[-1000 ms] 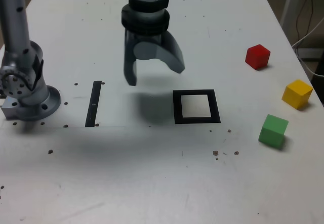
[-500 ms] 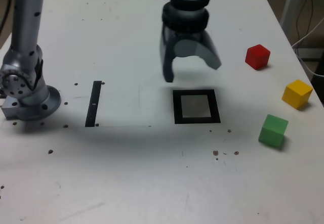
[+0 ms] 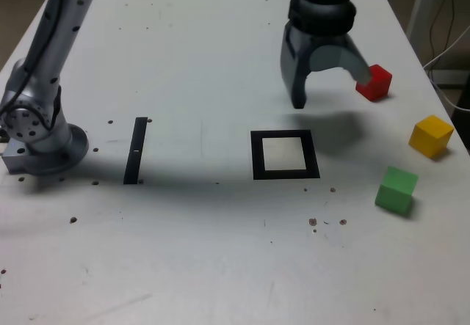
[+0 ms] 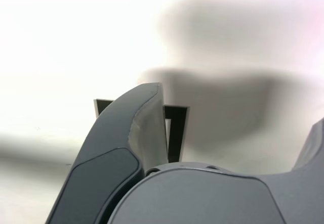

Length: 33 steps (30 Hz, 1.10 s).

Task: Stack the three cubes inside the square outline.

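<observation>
And the gripper has swung well across to the exterior view's right since a second ago, when it hung left of the square outline; now it hovers above the table beyond the outline's far right corner, jaws spread wide and holding nothing. One finger overlaps the red cube in the exterior view, though whether they touch cannot be told. The red cube hasn't budged, far right on the table; the yellow cube sits nearer, by the right edge, and the green cube nearer again, all three well apart from each other and outside the outline. The outline lies flat at mid-table, white centre bare, exactly where it was. In the wrist view, one dark finger fills the frame's lower left with a corner of the outline peeking behind it, under the arm's shadow. The white table is speckled with small dark marks, a straight black tape strip lies to the left, near the arm's grey base. Cables trail off beyond the table's right edge.
</observation>
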### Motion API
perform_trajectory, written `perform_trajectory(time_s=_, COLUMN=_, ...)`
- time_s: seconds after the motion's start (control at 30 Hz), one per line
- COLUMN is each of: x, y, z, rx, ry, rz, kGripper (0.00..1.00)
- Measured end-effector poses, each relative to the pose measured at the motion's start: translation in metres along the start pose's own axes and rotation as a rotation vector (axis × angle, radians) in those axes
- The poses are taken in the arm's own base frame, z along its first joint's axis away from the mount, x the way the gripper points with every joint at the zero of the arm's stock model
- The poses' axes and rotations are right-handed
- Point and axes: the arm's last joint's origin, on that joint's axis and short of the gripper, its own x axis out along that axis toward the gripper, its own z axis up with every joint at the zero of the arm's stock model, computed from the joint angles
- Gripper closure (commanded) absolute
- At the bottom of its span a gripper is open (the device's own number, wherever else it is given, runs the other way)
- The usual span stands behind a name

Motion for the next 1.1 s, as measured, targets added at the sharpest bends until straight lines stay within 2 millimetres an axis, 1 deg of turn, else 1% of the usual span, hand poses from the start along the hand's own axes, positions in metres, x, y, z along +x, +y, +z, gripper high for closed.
perform_trajectory(time_s=0.13, x=0.004, y=0.005, z=0.012, rx=-0.031, ry=-0.010, rz=0.000, kGripper=0.01)
perform_trajectory(time_s=0.2, x=0.007, y=0.009, z=0.022, rx=-0.051, ry=-0.024, rz=-0.001, kGripper=0.01)
perform_trajectory(time_s=0.27, x=0.009, y=0.013, z=0.027, rx=-0.068, ry=-0.030, rz=-0.001, kGripper=0.01)
perform_trajectory(time_s=0.43, x=0.008, y=0.024, z=0.042, rx=-0.116, ry=-0.068, rz=0.006, kGripper=0.01)
perform_trajectory(time_s=0.6, x=0.008, y=0.031, z=0.050, rx=-0.146, ry=-0.084, rz=0.014, kGripper=0.01)
perform_trajectory(time_s=0.77, x=0.013, y=0.037, z=0.058, rx=-0.172, ry=-0.093, rz=0.015, kGripper=0.01)
perform_trajectory(time_s=1.1, x=0.023, y=0.041, z=0.076, rx=-0.196, ry=-0.120, rz=0.005, kGripper=0.03)
